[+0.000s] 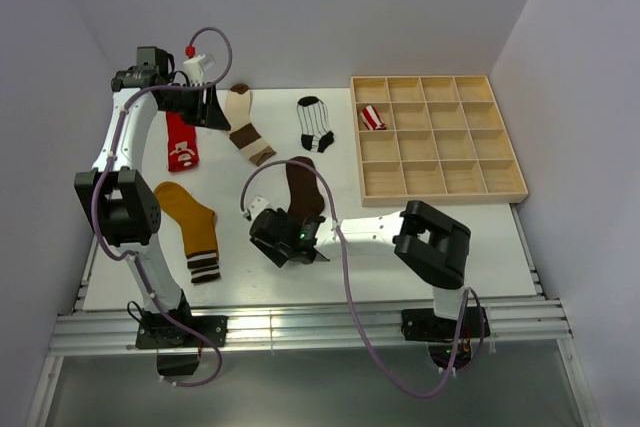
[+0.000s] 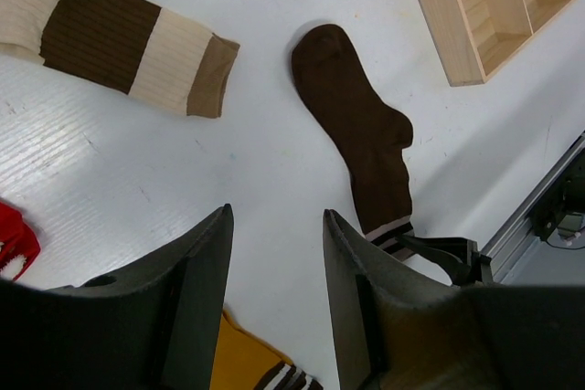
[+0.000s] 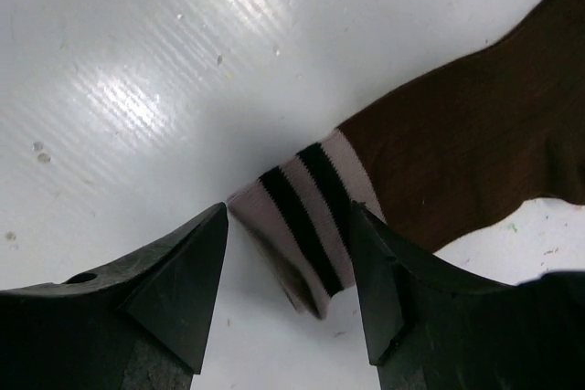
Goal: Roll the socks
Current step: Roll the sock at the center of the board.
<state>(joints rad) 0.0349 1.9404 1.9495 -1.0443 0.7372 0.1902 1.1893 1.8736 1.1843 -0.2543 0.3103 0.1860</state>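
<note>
The white worktop [image 1: 500, 237] holds everything, and a wooden tray [image 1: 440, 197] with many little boxes sits on its right side. One red-white striped sock [image 1: 372, 118] already lies bunched up in a box near the tray's far left corner. Five more socks lie flat on the worktop: the mustard sock [image 1: 188, 217] near the left arm's base, the red sock [image 1: 180, 142] farther back, the cream-and-brown sock [image 1: 245, 122] beside it, the white sock with black stripes [image 1: 315, 125] near the tray, and the dark brown sock [image 1: 303, 185] in the middle. The dark brown sock looks like the one to roll next. It lies long-ways, with its toe pointing to the far side and its cuff pointing back toward the arms. The right arm is much nearer to it, because the left arm is up over the far left corner, well apart from this sock. The left gripper [image 2: 278, 215] hangs high with its jaws spread and nothing in between. The right gripper [image 3: 288, 210] is low down at the near end of the sock. Its jaws are spread too, and the striped cuff [image 3: 315, 226] sits right in the gap between them. The rest of the sock stretches away ahead and to the right of the jaws. I think the cuff is not squeezed yet, so the jaws need to pinch it before rolling toward the toe.
</note>
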